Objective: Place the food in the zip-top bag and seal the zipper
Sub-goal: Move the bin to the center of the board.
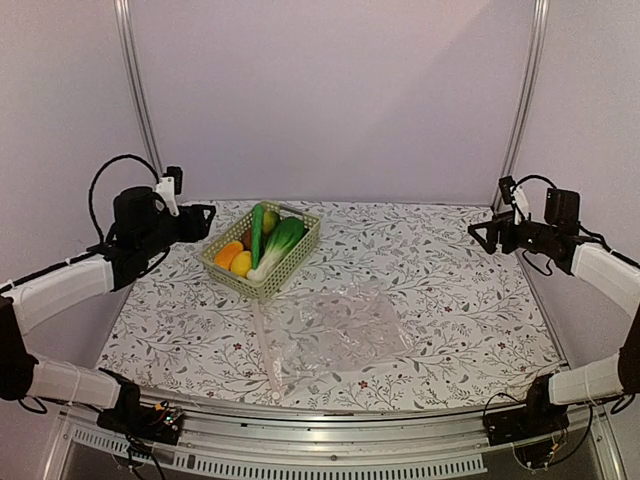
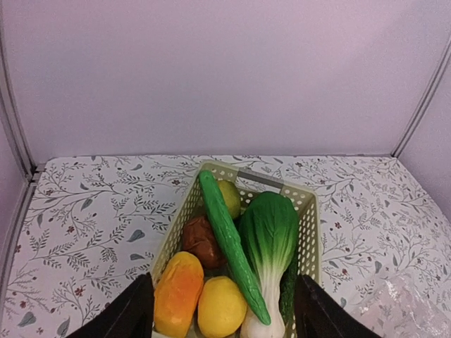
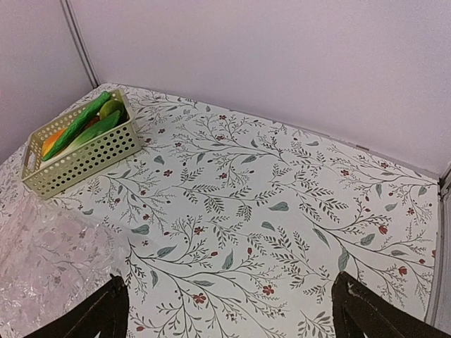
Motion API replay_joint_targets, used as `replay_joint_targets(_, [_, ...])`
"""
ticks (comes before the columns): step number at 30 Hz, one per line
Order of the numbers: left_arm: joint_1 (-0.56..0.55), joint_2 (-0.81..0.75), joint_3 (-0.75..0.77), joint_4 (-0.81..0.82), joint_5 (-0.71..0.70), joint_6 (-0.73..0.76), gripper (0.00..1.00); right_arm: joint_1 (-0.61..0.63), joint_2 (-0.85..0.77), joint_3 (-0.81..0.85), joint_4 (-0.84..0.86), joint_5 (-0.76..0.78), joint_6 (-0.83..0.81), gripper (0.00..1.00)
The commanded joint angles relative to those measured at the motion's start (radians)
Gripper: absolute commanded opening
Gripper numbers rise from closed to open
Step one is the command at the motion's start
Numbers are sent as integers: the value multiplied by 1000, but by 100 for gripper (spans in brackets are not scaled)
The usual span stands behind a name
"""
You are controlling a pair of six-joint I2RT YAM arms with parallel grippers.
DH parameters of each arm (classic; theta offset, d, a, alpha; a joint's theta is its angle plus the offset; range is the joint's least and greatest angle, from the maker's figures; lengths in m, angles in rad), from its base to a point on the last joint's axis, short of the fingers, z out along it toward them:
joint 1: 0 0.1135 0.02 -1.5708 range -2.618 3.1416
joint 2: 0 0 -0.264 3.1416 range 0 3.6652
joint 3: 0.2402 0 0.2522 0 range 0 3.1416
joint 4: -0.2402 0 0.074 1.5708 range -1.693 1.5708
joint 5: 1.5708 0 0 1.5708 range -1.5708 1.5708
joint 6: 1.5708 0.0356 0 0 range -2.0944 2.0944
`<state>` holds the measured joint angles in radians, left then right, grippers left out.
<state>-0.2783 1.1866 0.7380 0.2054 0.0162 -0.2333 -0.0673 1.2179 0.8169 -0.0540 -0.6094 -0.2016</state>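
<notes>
Nearest the lens, the left base point(image 1: 145, 417) and right base point(image 1: 515, 420) sit at the near edge of the table point(image 1: 450, 290). Just beyond them, the bag point(image 1: 340, 335) lies flat by the near edge, a little left of centre. Its zipper point(image 1: 266, 350) runs along the bag's left side, from just beside the basket point(image 1: 298, 255) down toward the near edge. Whether the zipper is pressed closed cannot be told.

All the food is in the basket, which stands near the far left corner. The cucumber point(image 2: 229, 236) lies lengthwise across the bok choy point(image 2: 270, 243). The orange piece point(image 2: 177, 292) and yellow piece point(image 2: 220, 306) fill the near end. The brown piece point(image 2: 201, 241) and yellow-green piece point(image 2: 230, 197) lie further back.

Above the left edge, the left gripper point(image 2: 224, 303) hovers beside the basket, jaws wide and holding nothing. Over the right edge, the right gripper point(image 3: 229, 310) hangs well apart from bag and basket, jaws likewise spread wide, nothing between them.
</notes>
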Motion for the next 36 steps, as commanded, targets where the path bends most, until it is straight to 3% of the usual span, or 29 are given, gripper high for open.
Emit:
replay_joint_targets(1, [-122, 96, 128, -135, -8, 30, 68, -9, 0, -30, 24, -46, -80, 97])
replay_joint_targets(8, [-279, 281, 276, -359, -83, -9, 63, 2, 35, -1, -48, -172, -149, 92])
replay_joint_targets(10, [-301, 324, 323, -417, -133, -23, 58, 4, 28, -4, -52, -187, -155, 91])
replay_joint_targets(19, [-313, 525, 465, -494, -121, -90, 43, 7, 50, 1, -72, -220, -148, 89])
replay_joint_targets(32, [-331, 869, 851, -635, -47, -67, 42, 8, 75, 8, -83, -199, -161, 88])
replay_joint_targets(36, [-338, 896, 885, -667, -74, -70, 40, 8, 78, 13, -88, -203, -163, 88])
